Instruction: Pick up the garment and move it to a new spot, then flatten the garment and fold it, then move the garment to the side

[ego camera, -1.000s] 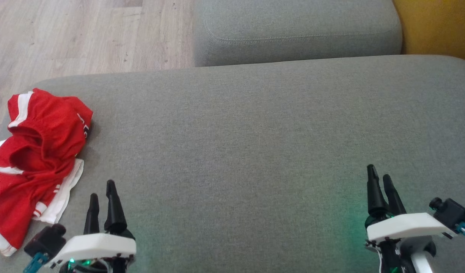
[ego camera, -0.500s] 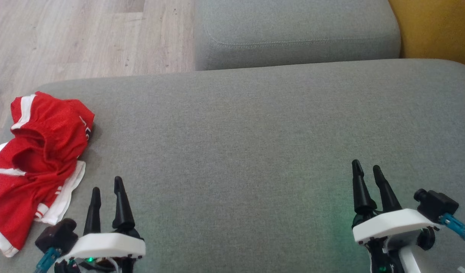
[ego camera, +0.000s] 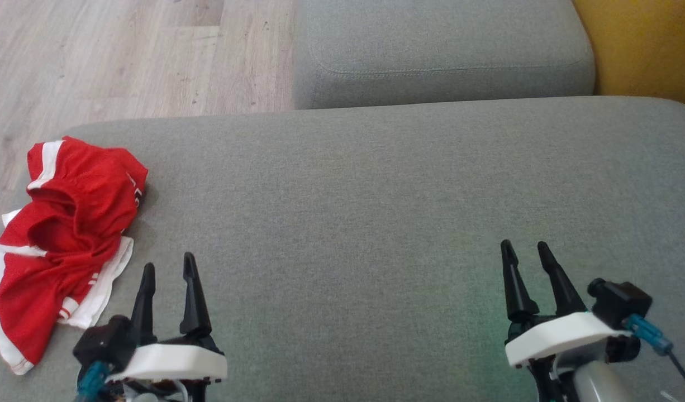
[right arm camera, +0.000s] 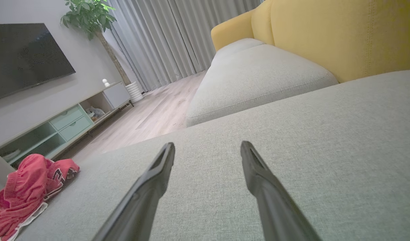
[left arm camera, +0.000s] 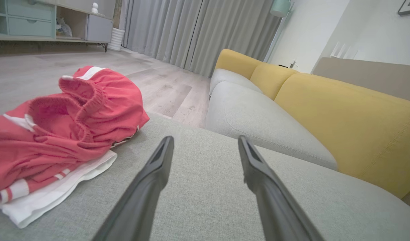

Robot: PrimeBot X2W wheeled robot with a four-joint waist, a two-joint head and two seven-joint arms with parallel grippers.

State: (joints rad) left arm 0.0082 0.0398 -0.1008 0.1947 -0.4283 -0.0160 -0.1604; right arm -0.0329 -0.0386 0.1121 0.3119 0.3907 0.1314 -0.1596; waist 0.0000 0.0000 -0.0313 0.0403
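- Over the last second the whole head view has slid a little, so the camera is judged to have moved. The garment (ego camera: 69, 240) is not judged to have moved, and its crumpled shape is unchanged.
- The right pincer (ego camera: 524, 244) has been brought slightly inward over the sofa seat (ego camera: 376, 195). The left pincer (ego camera: 168, 261) has been turned so that more of its gap is presented.
- Nothing has been grasped, so the first step, the pick-up, is judged not yet begun. Only a setting-up of the arms is seen.
- The garment, red with white trim, is found bunched at the far left end of the sofa seat, close to the edge above the floor (ego camera: 124, 56). It is just beside the left pincer and well apart from the right one.
- Both pincers are spread wide and empty, held low over the seat with fingers pointing forward. No contact with the fabric is visible.
- In the left wrist view the garment (left arm camera: 58, 117) lies left of the fingers, not between them, so a leftward reach is judged necessary.
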